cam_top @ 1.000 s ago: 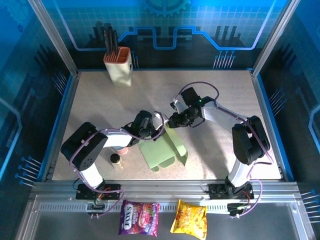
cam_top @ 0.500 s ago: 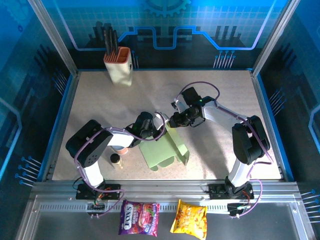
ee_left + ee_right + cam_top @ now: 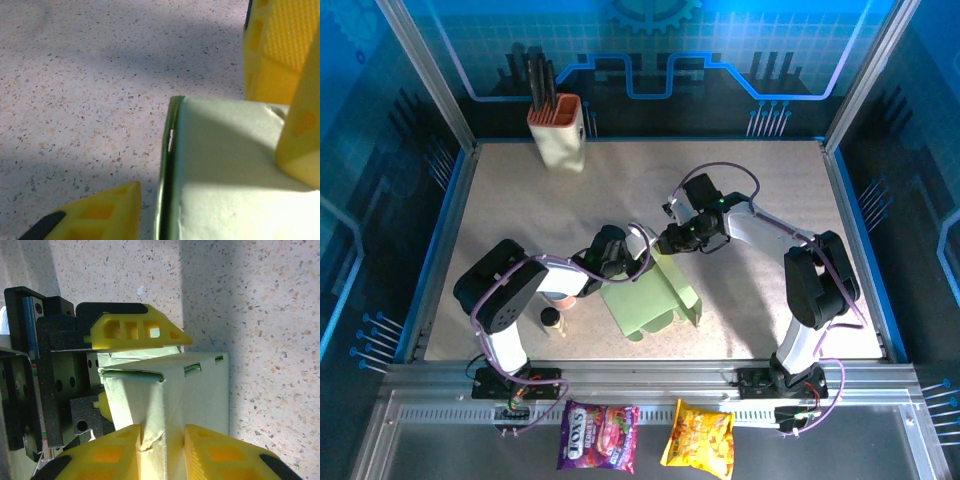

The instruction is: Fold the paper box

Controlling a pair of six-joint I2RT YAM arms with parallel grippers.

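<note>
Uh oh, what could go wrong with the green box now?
1. The right pincer is pinching one thin upright panel of the paper box. The card looks wrinkled at that spot, so a hard pull could crumple or tear it.
2. The left pincer looks open around the box's edge, so the half-folded box might slip or spring back flat.
3. Both pincers sit very close together and might bump each other.

1 paper box, 2 claws, 2 snack bags

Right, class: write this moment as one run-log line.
task: fold box | box: part-folded | right fingers: pinching box flap | left fingers: straddling box edge, grip unclear
</note>
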